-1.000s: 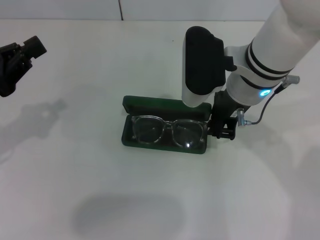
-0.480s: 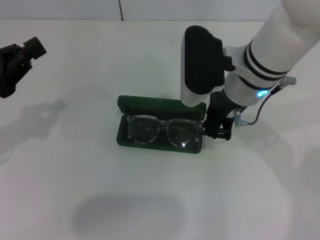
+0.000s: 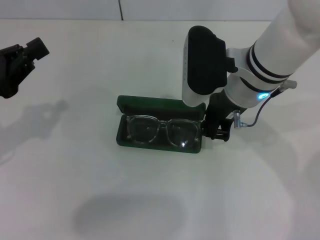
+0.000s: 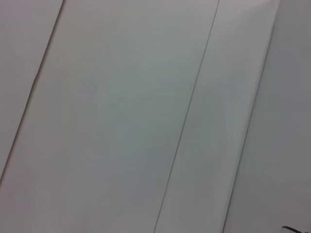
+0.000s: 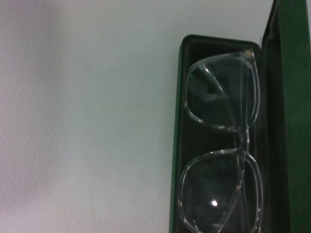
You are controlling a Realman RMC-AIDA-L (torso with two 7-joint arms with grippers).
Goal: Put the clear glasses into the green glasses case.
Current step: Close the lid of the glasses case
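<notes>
The green glasses case (image 3: 159, 106) lies open in the middle of the table, its lid standing up on the far side. The clear glasses (image 3: 160, 131) lie folded inside it on the dark lining. My right gripper (image 3: 218, 132) hangs low against the case's right end, beside the glasses and holding the case by that end. The right wrist view looks down on the clear glasses (image 5: 221, 160) inside the case rim (image 5: 175, 145), with the lid (image 5: 294, 121) alongside. My left gripper (image 3: 20, 55) is parked nearly shut at the far left, well away from the case.
The white table (image 3: 100, 200) spreads all round the case, with bare surface to the left and front. A soft shadow (image 3: 130, 212) lies on it near the front. The left wrist view shows only pale panels (image 4: 146, 116).
The case with the glasses in it has slid a little to the left, and my right gripper has moved left with it. The left arm has stayed put.
</notes>
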